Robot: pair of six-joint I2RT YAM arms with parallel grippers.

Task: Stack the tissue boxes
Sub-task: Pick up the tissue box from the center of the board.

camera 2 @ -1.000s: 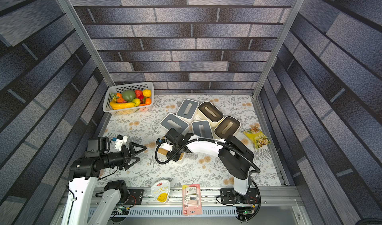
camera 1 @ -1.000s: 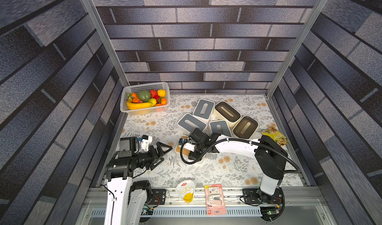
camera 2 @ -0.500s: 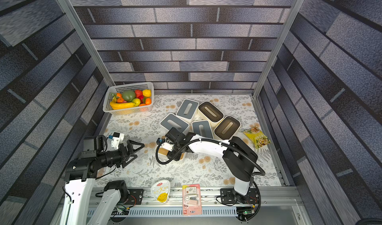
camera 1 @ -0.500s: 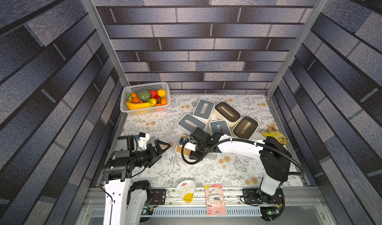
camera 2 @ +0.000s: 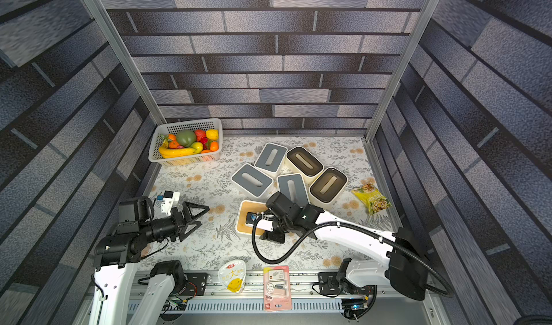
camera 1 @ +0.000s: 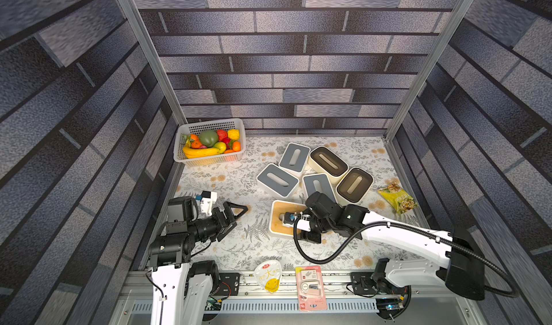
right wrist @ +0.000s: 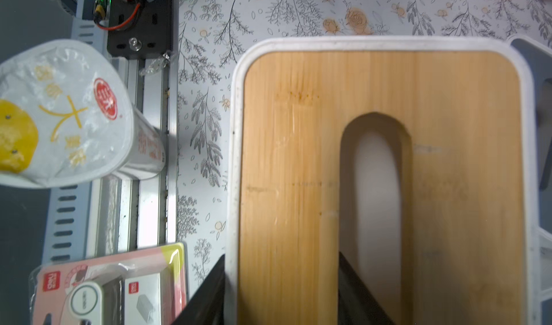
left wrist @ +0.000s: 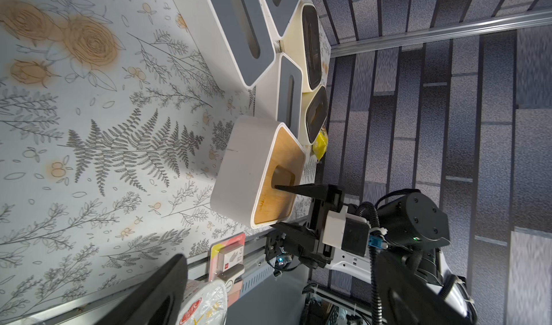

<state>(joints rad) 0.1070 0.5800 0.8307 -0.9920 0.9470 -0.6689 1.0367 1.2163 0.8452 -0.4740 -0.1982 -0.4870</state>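
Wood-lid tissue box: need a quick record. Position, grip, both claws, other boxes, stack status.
box: wood-lid tissue box, nearest the robot, in front of the other five
right claw: right claw shut on it, one finger in the slot, the other outside the side wall
left claw: left claw open, over the table, touching nothing
other boxes: three grey-lid boxes, two dark brown-lid boxes, clustered behind
stack: none; no box sits on another

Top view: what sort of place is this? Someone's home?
Probably a robot test booth dressed like a home: brick-print wall panels on metal posts, two robot arms mounted on a rail, and a flowery table holding tissue boxes and a fruit basket.
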